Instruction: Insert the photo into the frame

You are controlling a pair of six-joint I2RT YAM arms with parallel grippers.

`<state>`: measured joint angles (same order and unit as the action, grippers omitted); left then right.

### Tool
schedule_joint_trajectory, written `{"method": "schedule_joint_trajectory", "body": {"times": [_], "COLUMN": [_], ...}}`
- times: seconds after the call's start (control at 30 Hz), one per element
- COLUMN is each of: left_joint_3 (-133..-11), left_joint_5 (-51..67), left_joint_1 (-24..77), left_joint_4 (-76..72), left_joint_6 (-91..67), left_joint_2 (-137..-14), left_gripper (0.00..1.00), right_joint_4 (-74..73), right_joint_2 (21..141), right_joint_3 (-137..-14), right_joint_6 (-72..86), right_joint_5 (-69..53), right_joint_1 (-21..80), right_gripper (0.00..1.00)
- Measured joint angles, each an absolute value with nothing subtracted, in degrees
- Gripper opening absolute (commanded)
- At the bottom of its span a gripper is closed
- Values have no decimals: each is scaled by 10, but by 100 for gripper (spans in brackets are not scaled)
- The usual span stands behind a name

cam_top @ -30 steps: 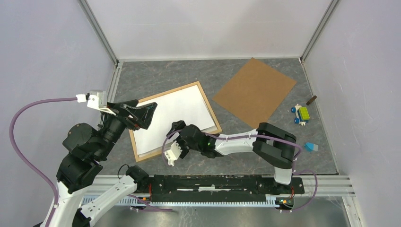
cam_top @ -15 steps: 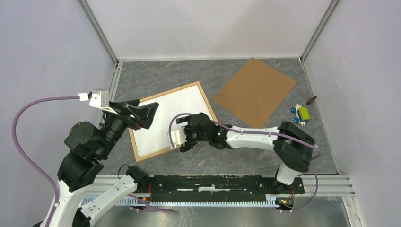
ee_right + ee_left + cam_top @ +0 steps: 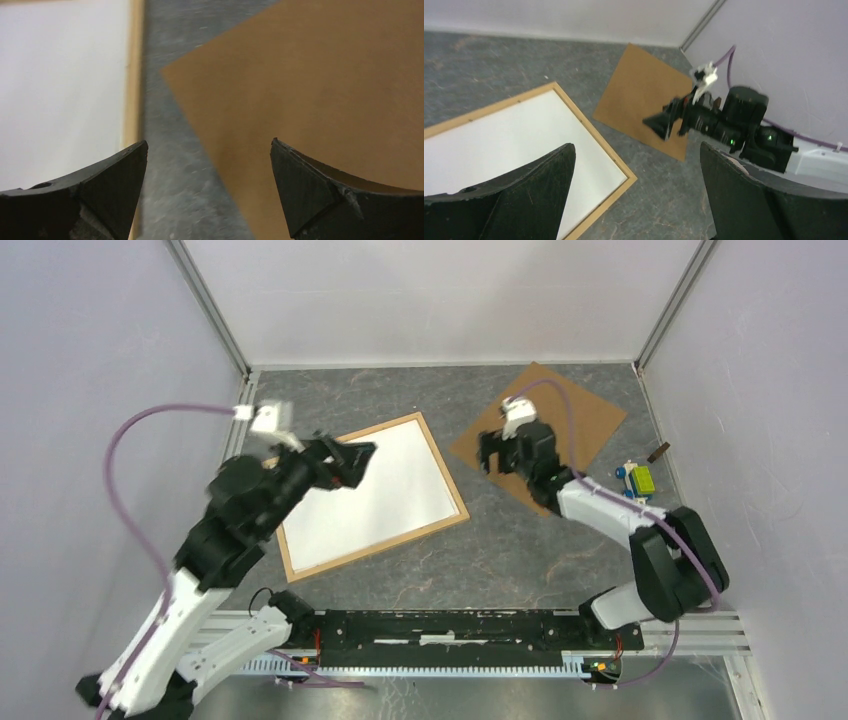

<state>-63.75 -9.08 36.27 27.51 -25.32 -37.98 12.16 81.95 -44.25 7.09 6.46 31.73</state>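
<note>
Looking back over the last second: has swung the right gripper [image 3: 490,452] away from the near right edge of the frame [image 3: 400,538] and carried it far across to the brown backing board [image 3: 585,420], above its left corner. Holds the jaws there spread wide, with nothing between them; shows under the gap, in the right wrist view, only bare board and a strip of grey table [image 3: 520,550]. Has brought the left gripper [image 3: 350,458] forward also, from beside the left side of the frame to above its far left part. Keeps it wide apart and empty too.

Means, probably, a turn of attention from the frame to the board, as if preparing to take the backing. Cannot find the photo as a picture anywhere: no sunflowers in any view. Finds only a plain white sheet [image 3: 370,490] filling the frame; cannot tell whether this is the print lying face down or something else. So cannot confirm the putting-in as done.

Finds the frame flat on the table, left of the middle, near the board's left corner but not touching it. Runs with its long axis across the table, left to right, turned a little, so that the right end sits farther from the near edge and points toward the board.
</note>
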Motion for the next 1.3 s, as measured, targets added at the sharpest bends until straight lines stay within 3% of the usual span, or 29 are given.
{"method": "schedule_joint_trajectory", "body": {"times": [0.13, 0.33, 0.53, 0.7, 0.87, 1.3], "left_joint_3": [-623, -681, -883, -1058, -1176, -1239], "left_joint_5": [-48, 4, 37, 46, 32, -25], "left_joint_1": [363, 361, 353, 351, 351, 351], "left_joint_4": [208, 119, 82, 95, 133, 212], "left_joint_6": [-288, -316, -325, -323, -321, -336], "left_joint_2": [-515, -826, -1110, -1266, -1354, -1444], "left_gripper": [100, 100, 100, 100, 100, 100], "right_joint_4": [117, 128, 131, 129, 151, 200], "right_joint_2": [878, 949, 958, 953, 939, 921], "right_joint_3": [-484, -508, -497, -470, -406, -366], "right_joint_6": [169, 289, 288, 257, 265, 298], "right_joint_5": [46, -20, -39, -30, -41, -90], "right_joint_1": [189, 43, -10, -37, -98, -109], "right_gripper": [98, 98, 98, 98, 98, 98]}}
